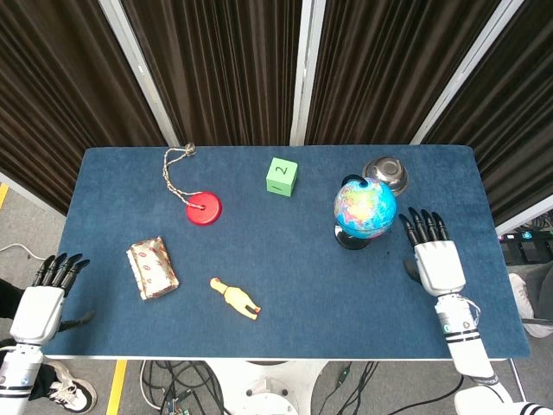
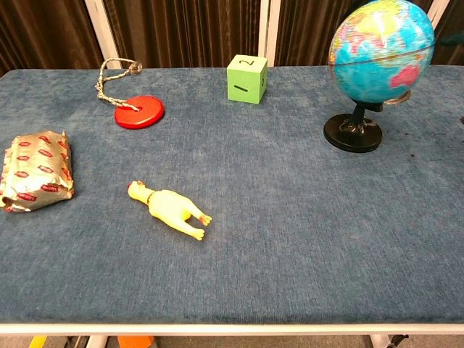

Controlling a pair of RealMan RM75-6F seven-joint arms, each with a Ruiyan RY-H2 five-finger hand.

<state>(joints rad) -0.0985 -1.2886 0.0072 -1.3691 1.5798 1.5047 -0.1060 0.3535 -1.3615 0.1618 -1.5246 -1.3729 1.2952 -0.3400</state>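
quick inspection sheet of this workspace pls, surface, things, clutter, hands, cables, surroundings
surface: blue cloth table, no spills seen
job's things: globe upright on its black stand, free of both hands
clutter: green cube, red disc with a cord, foil packet, yellow rubber chicken, metal bowl behind the globe
hands: right hand open beside the globe, not touching; left hand open off the table's left edge
cables: a bundle under the table's front edge
surroundings: dark curtains behind
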